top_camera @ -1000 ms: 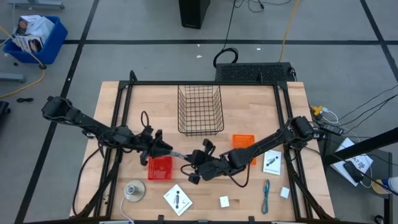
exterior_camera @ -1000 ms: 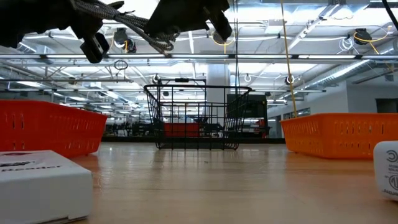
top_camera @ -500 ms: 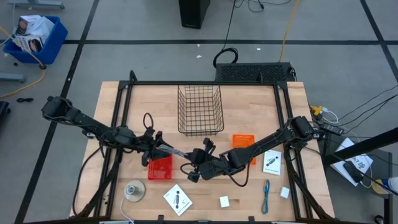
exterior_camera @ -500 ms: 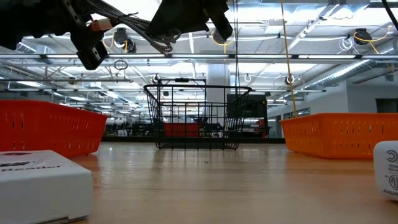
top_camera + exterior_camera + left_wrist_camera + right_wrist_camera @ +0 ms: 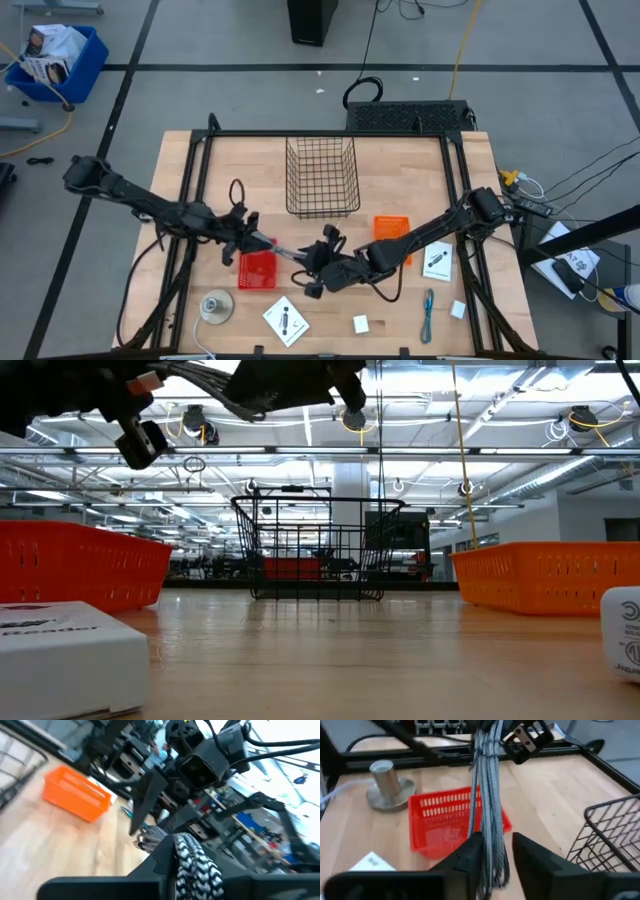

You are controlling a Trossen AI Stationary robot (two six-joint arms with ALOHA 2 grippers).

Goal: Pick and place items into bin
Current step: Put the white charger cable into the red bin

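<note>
Two dark, slender jointed arms trailing looped black cables; each pincer has matte black wedge-shaped fingers

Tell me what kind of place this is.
Probably a robotics lab or test bay in an industrial hall. A wooden worktable stands on a grey floor marked with tape lines, cables trail across it, and the low view shows ceiling trusses and strip lights.

The table is made of pale matt wood; the basket of thin black wire; both trays of perforated plastic.
</note>
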